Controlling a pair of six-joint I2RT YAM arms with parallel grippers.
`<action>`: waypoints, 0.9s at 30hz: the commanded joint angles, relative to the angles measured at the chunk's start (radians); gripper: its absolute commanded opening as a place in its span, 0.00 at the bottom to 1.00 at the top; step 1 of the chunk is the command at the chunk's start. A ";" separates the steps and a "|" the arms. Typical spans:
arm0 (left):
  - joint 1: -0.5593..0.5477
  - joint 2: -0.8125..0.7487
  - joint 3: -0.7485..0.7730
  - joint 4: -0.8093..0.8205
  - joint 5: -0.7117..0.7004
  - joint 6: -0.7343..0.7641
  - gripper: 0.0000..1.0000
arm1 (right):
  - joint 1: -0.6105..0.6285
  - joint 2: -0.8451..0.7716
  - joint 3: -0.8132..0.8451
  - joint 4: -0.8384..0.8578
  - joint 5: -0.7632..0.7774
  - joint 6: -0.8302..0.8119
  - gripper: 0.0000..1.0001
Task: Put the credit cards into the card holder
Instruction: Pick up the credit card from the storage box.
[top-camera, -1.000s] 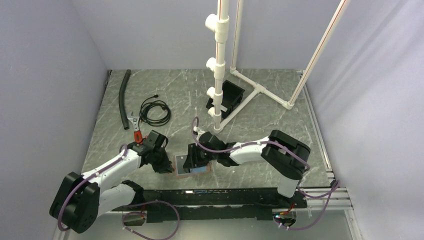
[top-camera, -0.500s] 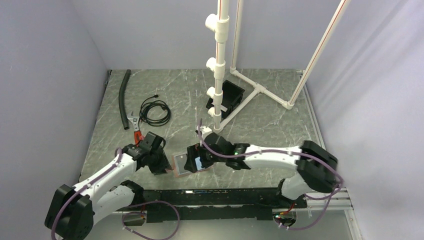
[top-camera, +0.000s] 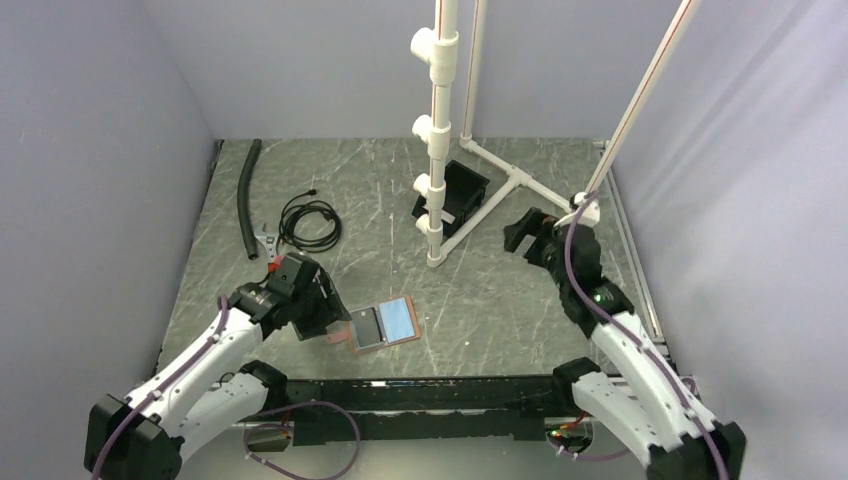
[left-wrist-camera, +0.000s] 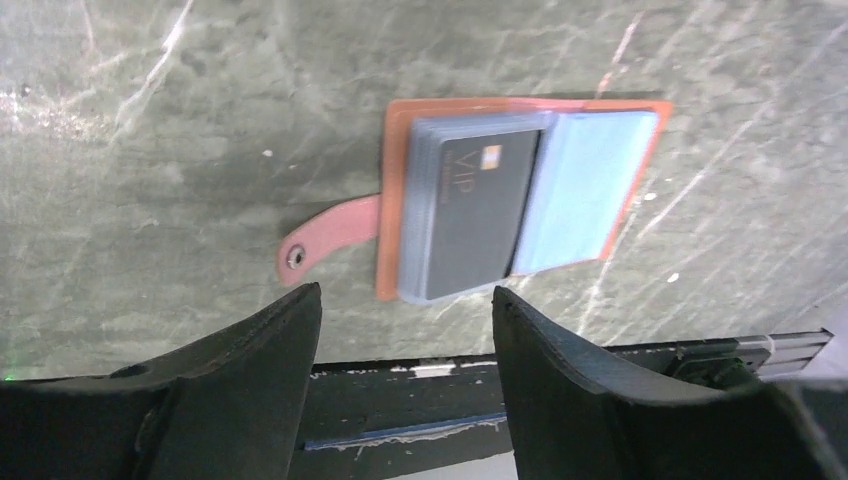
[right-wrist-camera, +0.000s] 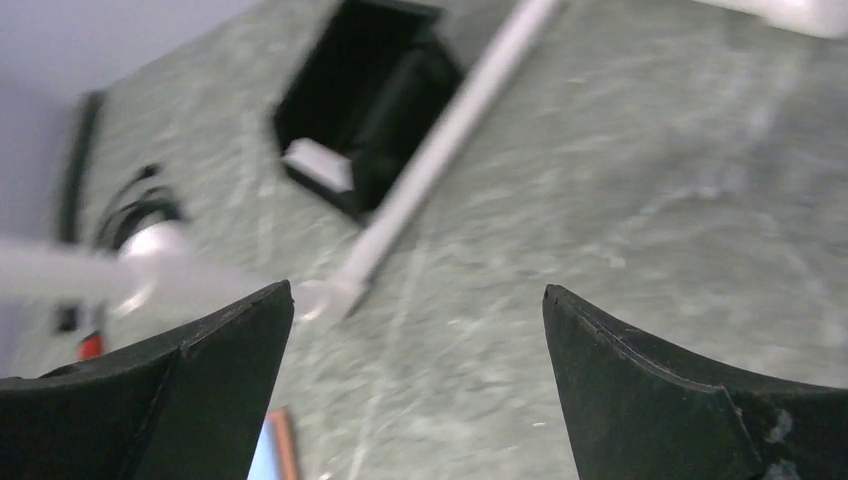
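Beside the card holder (left-wrist-camera: 338, 226), left end effector (left-wrist-camera: 405, 295) gapes empty (right end effector (right-wrist-camera: 415, 296) too, far off).

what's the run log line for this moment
left fingers: open, near card holder | right fingers: open, far right | dark card, light blue card: on holder

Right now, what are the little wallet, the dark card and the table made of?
The card holder looks like tan-brown leather or a lookalike: matte, with a soft strap and metal snap. The dark card seems smooth plastic, thin with printed letters. The table looks like veined stone, maybe only printed.
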 joint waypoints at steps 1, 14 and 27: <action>0.007 0.002 0.090 -0.032 0.010 0.049 0.69 | -0.243 0.217 0.102 -0.041 -0.236 -0.104 0.98; 0.008 0.003 0.101 -0.021 0.091 0.082 0.76 | -0.324 0.935 0.726 -0.081 -0.826 -0.428 0.92; 0.008 0.090 0.134 0.007 0.116 0.092 0.76 | -0.232 1.319 1.198 -0.350 -0.898 -0.617 0.81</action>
